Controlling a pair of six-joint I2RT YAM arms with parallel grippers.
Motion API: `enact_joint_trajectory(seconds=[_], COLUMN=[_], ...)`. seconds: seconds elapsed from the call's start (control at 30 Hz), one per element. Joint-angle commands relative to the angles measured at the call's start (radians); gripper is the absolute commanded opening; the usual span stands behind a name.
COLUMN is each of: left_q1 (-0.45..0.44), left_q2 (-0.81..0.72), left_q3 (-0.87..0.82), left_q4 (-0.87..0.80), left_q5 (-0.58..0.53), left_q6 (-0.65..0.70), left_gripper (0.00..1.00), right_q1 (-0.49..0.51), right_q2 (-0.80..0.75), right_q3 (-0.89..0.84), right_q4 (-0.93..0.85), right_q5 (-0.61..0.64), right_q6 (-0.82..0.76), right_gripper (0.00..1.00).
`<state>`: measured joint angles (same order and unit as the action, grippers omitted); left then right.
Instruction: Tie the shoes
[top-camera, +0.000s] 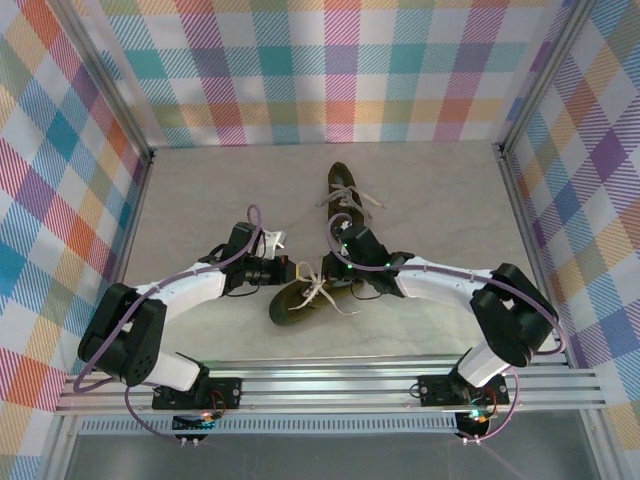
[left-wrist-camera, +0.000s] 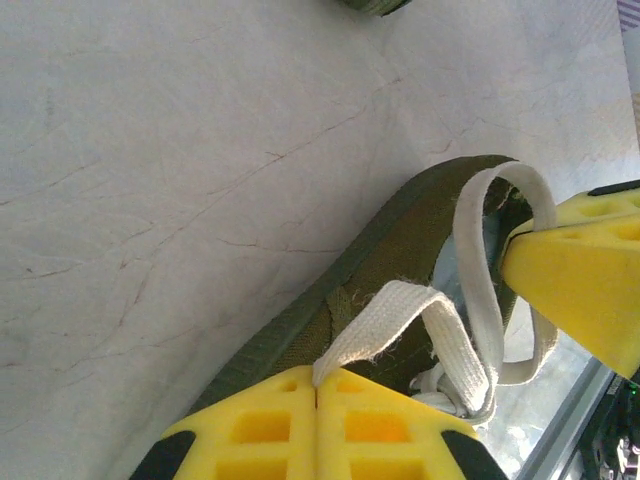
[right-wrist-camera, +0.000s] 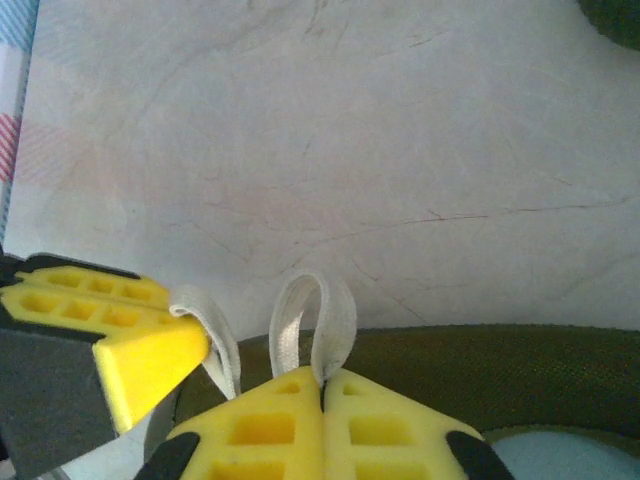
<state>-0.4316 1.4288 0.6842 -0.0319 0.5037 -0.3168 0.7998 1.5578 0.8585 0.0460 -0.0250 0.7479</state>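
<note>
Right hand (right-wrist-camera: 322, 385) pinched shut on upright lace loop (right-wrist-camera: 314, 312), just above olive shoe (right-wrist-camera: 500, 370). Left hand (right-wrist-camera: 190, 342) at lower left, tip clamping second loop (right-wrist-camera: 218, 345). Pale veined surface (right-wrist-camera: 330, 130) beyond. Other shoe (right-wrist-camera: 615, 18) in top-right corner.

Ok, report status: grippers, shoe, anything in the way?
Left gripper shut on lace. Right gripper shut on a lace loop. Near shoe between them, bow unfinished. Second shoe apart, behind.
</note>
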Motion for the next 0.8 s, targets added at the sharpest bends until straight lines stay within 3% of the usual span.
enact_joint_trajectory(seconds=[0.0, 0.23, 0.53, 0.77], left_q1=[0.0, 0.045, 0.059, 0.095], left_q2=[-0.029, -0.039, -0.026, -0.044], left_q3=[-0.003, -0.011, -0.013, -0.028], left_q4=[-0.031, -0.09, -0.095, -0.14], left_q5=[-0.04, -0.114, -0.102, -0.157], left_q6=[0.022, 0.002, 0.001, -0.015], left_gripper=[0.0, 0.0, 0.0, 0.0], right_q1=[0.001, 0.022, 0.044, 0.057], right_q2=[-0.055, -0.091, -0.108, -0.127], right_q3=[-0.024, -0.027, -0.06, -0.066], right_q4=[-0.021, -0.236, -0.295, -0.411], right_q5=[0.031, 0.174, 0.181, 0.243], right_q6=[-0.022, -0.112, -0.135, -0.135], right_gripper=[0.0, 0.0, 0.0, 0.0])
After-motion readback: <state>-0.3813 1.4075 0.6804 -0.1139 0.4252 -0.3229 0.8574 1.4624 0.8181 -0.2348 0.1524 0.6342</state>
